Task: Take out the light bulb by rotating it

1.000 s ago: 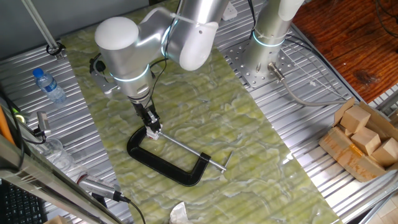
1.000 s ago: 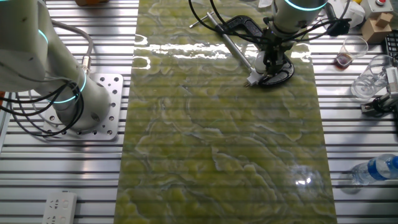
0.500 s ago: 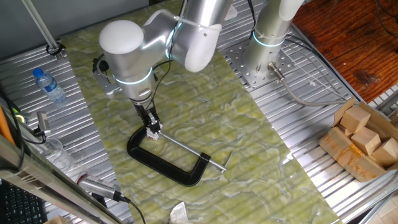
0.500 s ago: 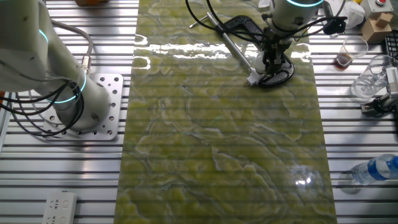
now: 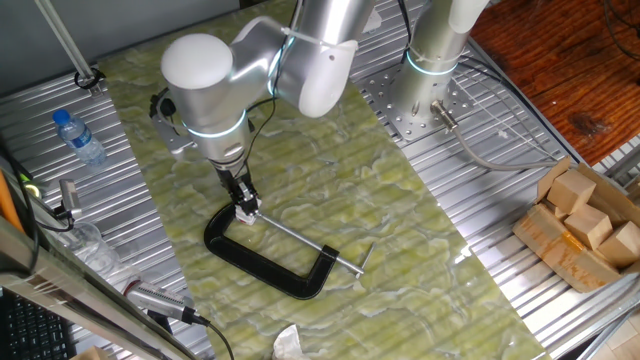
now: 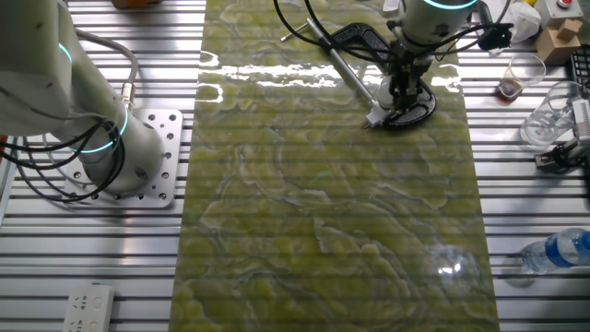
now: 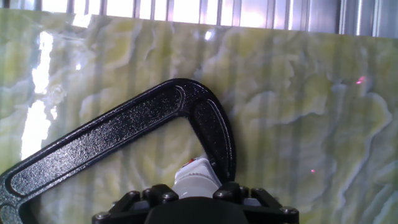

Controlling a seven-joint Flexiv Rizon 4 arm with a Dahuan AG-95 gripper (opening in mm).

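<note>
Gripper (image 5: 243, 203) sitting down over the light bulb (image 7: 195, 178) at the black C-clamp (image 5: 262, 260).
Hand view: fingers are closing around the white bulb at the clamp's inner corner; beyond, the clamp is lying flat on the green mat (image 5: 400, 250).

The bulb (image 7: 198, 205) shows in the hand view as a frosted white rounded dome near the bottom edge, its lower part hidden by the gripper. It sits between the black fingers (image 7: 137, 200), which lie close against both its sides. Just above it stands a small white fitting (image 7: 194, 173) with a red mark, pressed against the inner curve of the black clamp (image 7: 124, 134). In one fixed view the bulb's white dome shows beside the fingers; in the other it is too small and too hidden to make out; only a white speck (image 5: 244, 211) shows at the clamp's end
</note>
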